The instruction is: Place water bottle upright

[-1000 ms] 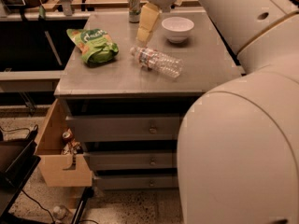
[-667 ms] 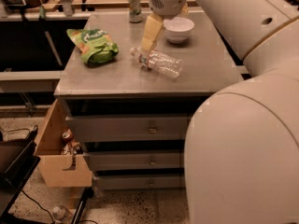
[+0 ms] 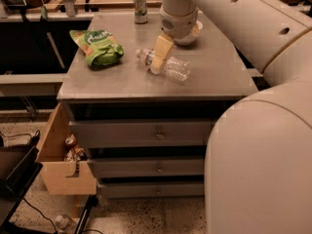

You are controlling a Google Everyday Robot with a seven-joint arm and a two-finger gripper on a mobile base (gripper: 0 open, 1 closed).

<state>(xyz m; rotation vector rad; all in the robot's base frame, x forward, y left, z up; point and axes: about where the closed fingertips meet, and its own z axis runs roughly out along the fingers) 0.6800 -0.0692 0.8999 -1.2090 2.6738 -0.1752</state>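
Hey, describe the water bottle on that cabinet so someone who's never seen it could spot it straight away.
On the grey cabinet top, look near the middle, just under the arm's gripper. The water bottle lies there on its side: clear ribbed plastic, unlike the green snack bag left of it and the upright soda can behind.

Nothing can be read for certain. The green bag (image 3: 97, 47) near the left edge of the bench (image 3: 214, 77) bears a white script word across its face, but the letters cannot be made out. The can (image 3: 140, 6) at the far edge shows green and silver printing with no legible name. The water bottle (image 3: 178, 68), lying mid-bench, has a pale label with unreadable marks, and the gripper (image 3: 157, 65) hangs right at it, unmarked.
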